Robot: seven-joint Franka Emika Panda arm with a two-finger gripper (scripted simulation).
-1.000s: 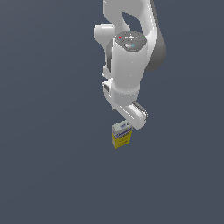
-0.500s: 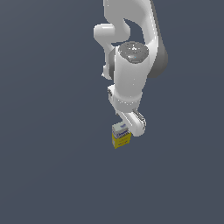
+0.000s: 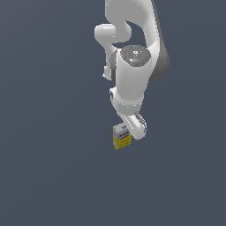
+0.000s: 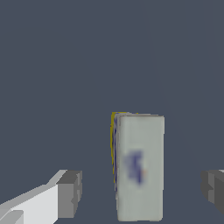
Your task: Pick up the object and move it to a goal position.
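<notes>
The object is a small carton [image 3: 121, 137] with a yellow lower body and a white-grey top with blue lettering. It stands on the dark floor just below the white arm's wrist. In the wrist view the carton's white-grey top [image 4: 139, 167] lies between my two grey fingertips [image 4: 70, 193], with a clear gap on each side. My gripper [image 4: 142, 190] is open and touches nothing. In the exterior view the hand [image 3: 134, 126] hangs right over the carton and hides its fingers.
The plain dark grey floor [image 3: 53, 167] spreads all around the carton. The white arm [image 3: 132, 66] rises above it toward the top of the exterior view. No other object shows.
The arm has come down over the carton, and the hand now sits lower, close over its top. The carton has not moved.
</notes>
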